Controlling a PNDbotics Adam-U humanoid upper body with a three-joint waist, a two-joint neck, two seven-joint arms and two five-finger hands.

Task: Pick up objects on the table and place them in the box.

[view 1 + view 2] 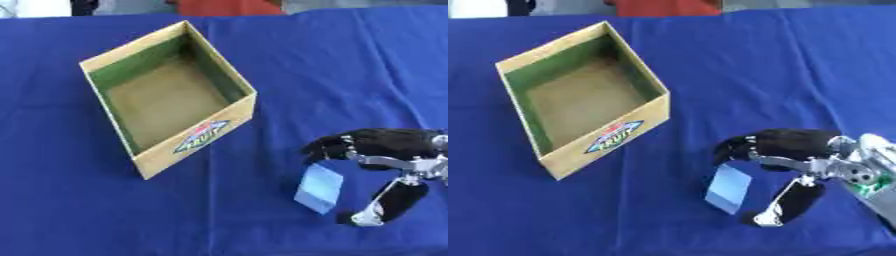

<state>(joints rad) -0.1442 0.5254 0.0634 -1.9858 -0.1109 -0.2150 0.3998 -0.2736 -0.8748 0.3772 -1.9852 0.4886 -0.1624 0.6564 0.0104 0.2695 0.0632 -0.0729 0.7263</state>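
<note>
A deep blue cloth [105,210] is covering the surface from edge to edge, lying mostly flat with soft creases running across it (most plainly toward the far right). Even light is falling on it, casting only faint shadows. Beyond the far edge a narrow strip of the room is showing, blurred patches of white, grey and orange-red.

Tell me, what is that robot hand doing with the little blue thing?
The robot's right hand is at a small light-blue packet on the blue tablecloth. Its fingers and thumb are spread wide open around the packet, so it is not gripping it. The open cardboard box, to the hand's left, shows nothing inside. The left hand is not in the picture.
</note>
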